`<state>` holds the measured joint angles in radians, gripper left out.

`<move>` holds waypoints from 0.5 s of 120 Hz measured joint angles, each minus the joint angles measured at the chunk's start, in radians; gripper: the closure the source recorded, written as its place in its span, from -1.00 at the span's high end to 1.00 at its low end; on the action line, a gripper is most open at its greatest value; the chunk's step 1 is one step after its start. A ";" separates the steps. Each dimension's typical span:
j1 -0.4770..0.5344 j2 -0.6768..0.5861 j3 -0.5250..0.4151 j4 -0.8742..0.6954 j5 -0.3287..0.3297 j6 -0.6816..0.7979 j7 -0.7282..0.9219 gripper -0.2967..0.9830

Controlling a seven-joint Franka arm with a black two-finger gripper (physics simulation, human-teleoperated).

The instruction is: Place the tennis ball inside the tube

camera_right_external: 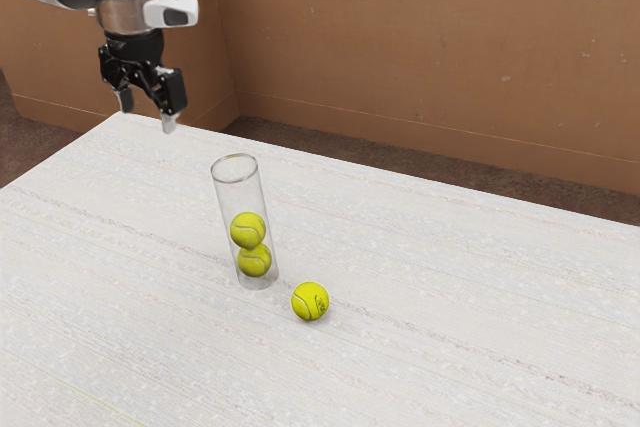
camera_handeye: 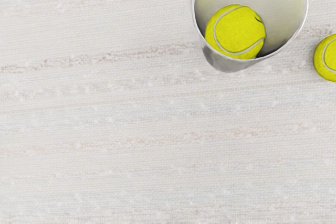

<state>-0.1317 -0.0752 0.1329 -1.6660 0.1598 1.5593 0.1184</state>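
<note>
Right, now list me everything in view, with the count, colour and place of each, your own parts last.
Table: one, whitish, under the tube and balls
Tube: one, clear, standing on the table
Upper ball: one, yellow-green, inside the tube
Lower ball: one, yellow-green, beneath it in the tube
Loose ball: one, yellow-green, on the table beside the tube
Walls: two, brown, behind the table
Floor: one, dark brown, beyond the table
Arm: one, white, grey and black, exterior view's upper left
Pincer: one, black with grey tips, open, at the arm's end
</note>
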 joint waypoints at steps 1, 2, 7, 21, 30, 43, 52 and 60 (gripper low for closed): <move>0.000 0.000 0.000 0.000 0.001 0.000 0.003 0.53; 0.000 0.000 0.000 0.000 0.002 0.000 0.005 0.53; 0.001 -0.001 0.000 -0.002 0.004 0.000 0.018 0.54; -0.016 -0.001 0.001 -0.005 0.003 0.001 0.048 0.54; -0.038 -0.003 -0.001 -0.010 -0.007 0.006 0.062 0.54; -0.104 -0.003 -0.006 -0.057 -0.083 0.041 0.033 0.54; -0.143 -0.006 -0.007 -0.146 -0.139 0.086 -0.008 0.54; -0.162 0.002 -0.007 -0.220 -0.182 0.134 -0.047 0.53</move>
<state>-0.2939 -0.0735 0.1259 -1.8860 -0.0224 1.6934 0.0709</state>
